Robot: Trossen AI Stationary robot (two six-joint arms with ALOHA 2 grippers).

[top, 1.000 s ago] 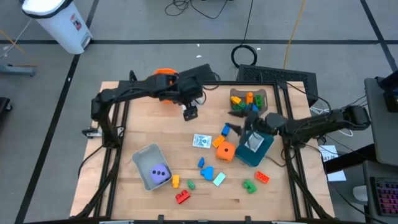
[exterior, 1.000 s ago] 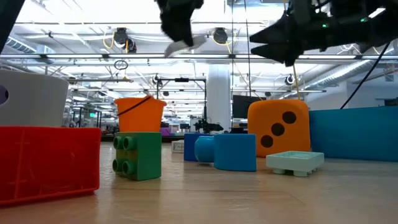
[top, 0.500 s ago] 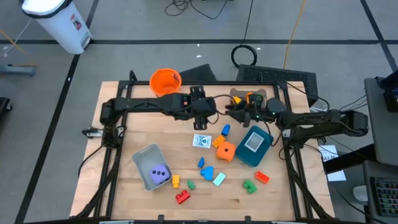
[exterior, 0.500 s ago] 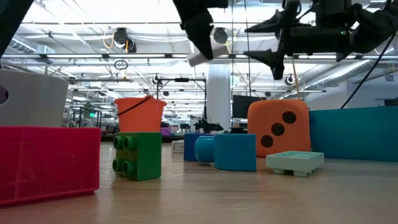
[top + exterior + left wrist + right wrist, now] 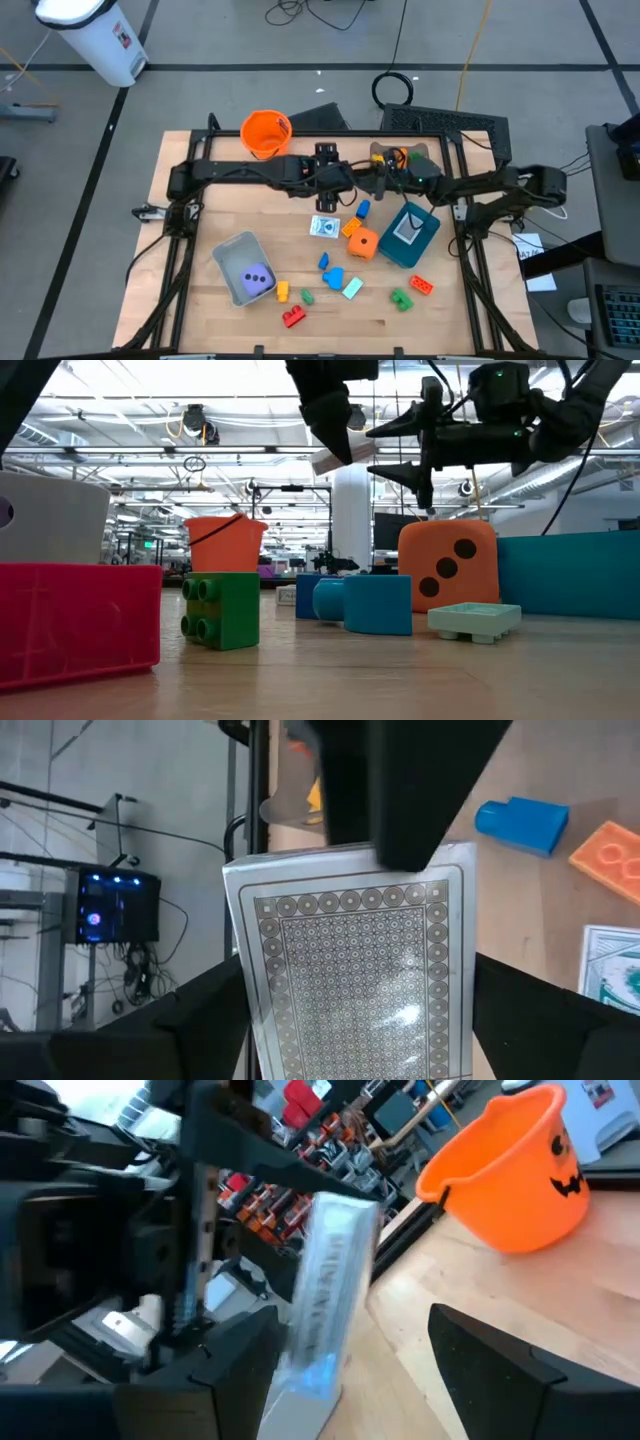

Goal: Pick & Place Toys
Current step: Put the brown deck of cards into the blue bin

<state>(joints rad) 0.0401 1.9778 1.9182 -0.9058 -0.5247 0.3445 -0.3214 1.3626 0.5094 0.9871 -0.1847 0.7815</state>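
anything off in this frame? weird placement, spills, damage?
One oddity: the left tool holds a white patterned-back card pack in mid-air above the wooden table, facing the open right tool like a handover, not a drop into a bin. The scattered blocks are just the task's toys. No damage visible.

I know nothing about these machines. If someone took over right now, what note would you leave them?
Left end effector: up over the table's middle, gripping a patterned card.
Right end effector: open, facing that card, apart from it; looks like a handover.
Toys: purple die in the grey bin; some blocks in the back tray.
Left: orange die, picture card, and red, green, blue and yellow blocks loose on the table. The orange bucket looks empty.
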